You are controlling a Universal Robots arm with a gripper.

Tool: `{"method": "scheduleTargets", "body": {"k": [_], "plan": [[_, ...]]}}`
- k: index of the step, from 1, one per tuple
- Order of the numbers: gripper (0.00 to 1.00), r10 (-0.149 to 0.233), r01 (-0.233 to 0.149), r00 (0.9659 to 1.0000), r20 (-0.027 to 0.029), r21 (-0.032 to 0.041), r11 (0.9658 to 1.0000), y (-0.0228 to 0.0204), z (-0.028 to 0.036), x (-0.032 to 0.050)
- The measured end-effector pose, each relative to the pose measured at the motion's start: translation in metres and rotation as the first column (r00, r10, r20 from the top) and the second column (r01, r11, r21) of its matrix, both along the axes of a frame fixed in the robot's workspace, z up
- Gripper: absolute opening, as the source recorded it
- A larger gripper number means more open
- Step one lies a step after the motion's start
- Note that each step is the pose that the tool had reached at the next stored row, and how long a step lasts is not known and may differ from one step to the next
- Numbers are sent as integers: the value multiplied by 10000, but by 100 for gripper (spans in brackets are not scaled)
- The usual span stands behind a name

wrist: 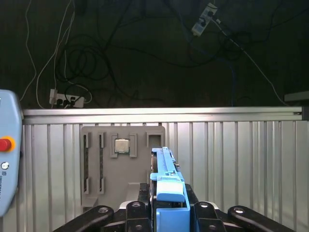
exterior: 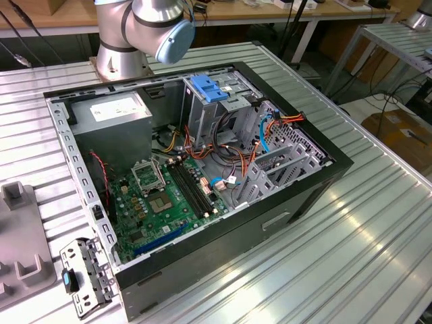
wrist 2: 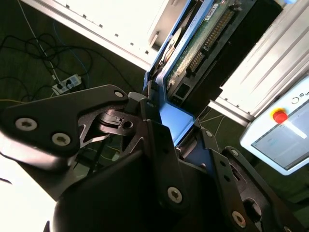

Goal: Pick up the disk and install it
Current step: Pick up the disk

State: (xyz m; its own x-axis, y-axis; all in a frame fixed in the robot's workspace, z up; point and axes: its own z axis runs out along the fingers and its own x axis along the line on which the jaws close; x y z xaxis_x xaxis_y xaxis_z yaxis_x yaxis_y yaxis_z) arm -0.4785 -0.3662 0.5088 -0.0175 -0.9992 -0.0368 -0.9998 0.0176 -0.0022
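Observation:
In both wrist views my gripper (wrist: pixel 166 209) is shut on the disk (wrist: pixel 165 169), a flat drive in a bright blue carrier held on edge between the black fingers (wrist: pixel 137 205). In the second wrist view the disk (wrist 2: pixel 193 53) shows its green circuit board and a blue rail, with the gripper (wrist 2: pixel 171 133) clamped on its lower part. The disk hangs above the ribbed metal table (wrist: pixel 231 159). The open computer case (exterior: pixel 202 169) lies in the exterior view, with a tall metal drive cage (exterior: pixel 202 118) topped by a blue latch (exterior: pixel 208 88).
Under the disk, a grey fixture plate (wrist: pixel 101 164) holds a square chip (wrist: pixel 121 145). A pendant with a red button (wrist: pixel 5 144) is at the table's side. The arm's base (exterior: pixel 121 54) stands behind the case. A metal bracket (exterior: pixel 84 277) and grey fixture (exterior: pixel 20 236) lie near the exterior view's left.

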Motion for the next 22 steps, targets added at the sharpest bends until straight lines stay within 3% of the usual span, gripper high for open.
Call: {"method": "scheduleTargets", "body": {"k": [11, 22], "plan": [[37, 0, 0, 10000, 2, 1, 10000, 0, 15, 4], [37, 1, -1, 10000, 1, 0, 10000, 0, 16, 80]]}}
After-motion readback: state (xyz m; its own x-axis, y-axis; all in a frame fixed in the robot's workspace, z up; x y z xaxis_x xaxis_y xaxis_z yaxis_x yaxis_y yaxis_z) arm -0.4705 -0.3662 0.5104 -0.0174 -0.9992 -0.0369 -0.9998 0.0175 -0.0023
